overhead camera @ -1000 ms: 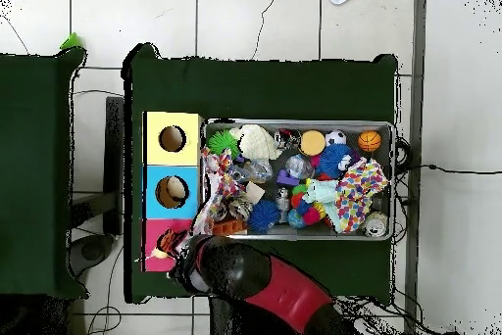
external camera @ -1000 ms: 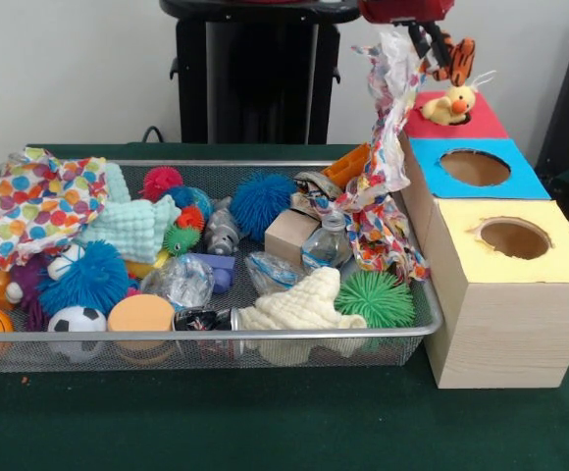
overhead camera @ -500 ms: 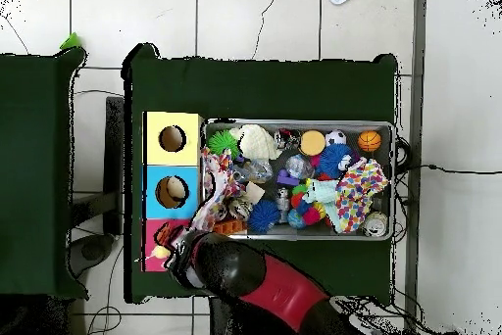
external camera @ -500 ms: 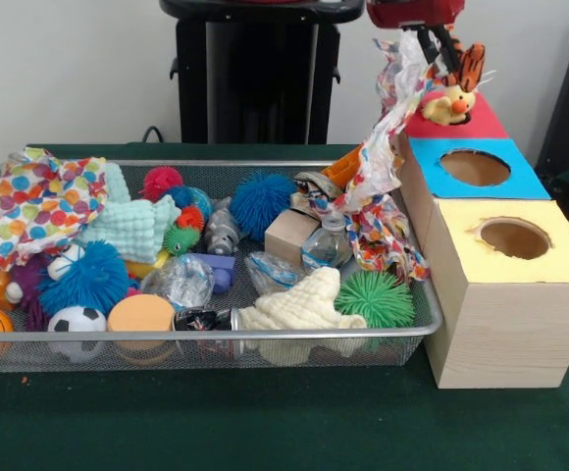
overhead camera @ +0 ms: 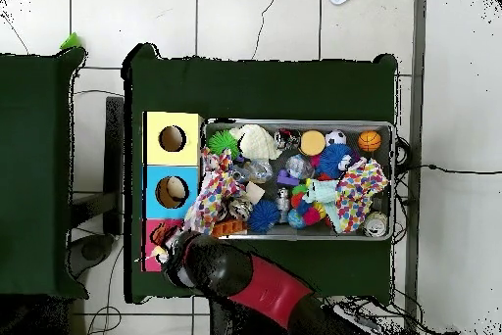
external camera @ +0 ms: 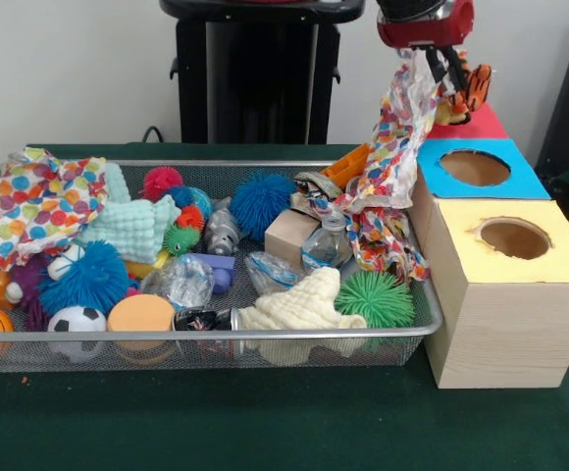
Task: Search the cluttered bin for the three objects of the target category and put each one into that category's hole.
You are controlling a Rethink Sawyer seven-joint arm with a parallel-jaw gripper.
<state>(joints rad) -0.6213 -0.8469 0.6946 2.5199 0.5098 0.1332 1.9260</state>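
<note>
So the pincer (external camera: pixel 448 71) is up over the red box top (external camera: pixel 481 123), closed on the top end of that polka-dot cloth (external camera: pixel 392 147). Since it's limp fabric, most of it hangs down past the blue box top (external camera: pixel 520 182), and the tail drapes inside the wire bin (external camera: pixel 417 329) right beside the boxes. Looks to me like the cloth is headed for a hole but isn't clear of the bin yet.

There's an orange striped plush toy (external camera: pixel 471 88) hanging from the pincer over the red top, partly hidden. I can't tell if it's touching the cloth.

The other stuff near the boxes is a spiky green rubbery ball (external camera: pixel 375 297), a knobbly cream towel (external camera: pixel 299 304) and a plain cardboard cube (external camera: pixel 289 235). A second dotted cloth (external camera: pixel 34 201) is bunched at the bin's far end.
</note>
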